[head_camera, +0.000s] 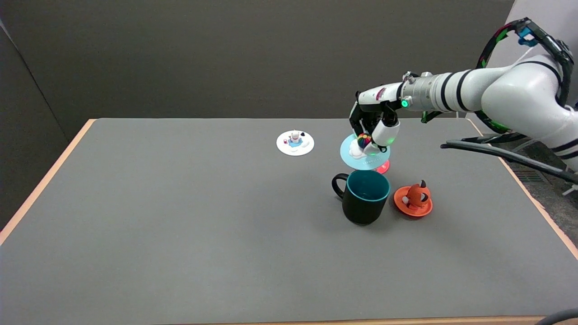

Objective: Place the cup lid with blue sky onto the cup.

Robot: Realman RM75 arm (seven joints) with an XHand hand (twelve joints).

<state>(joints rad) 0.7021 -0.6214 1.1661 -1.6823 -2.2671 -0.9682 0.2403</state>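
Observation:
A black cup [364, 197] with a teal inside and its handle to the left stands upright right of the table's middle. Above and just behind its rim hangs the light blue sky lid [361, 156], a flat disc with a white cloud and a many-coloured balloon knob. My right hand [375, 121] reaches in from the right and grips that knob from above, so the lid is in the air, slightly tilted, apart from the cup.
An orange lid [412, 201] with a fox-like figure lies just right of the cup. A red lid [384, 167] peeks out behind the blue one. A white lid [295, 142] with a small figure lies further back left. Table edges [537, 203] run along both sides.

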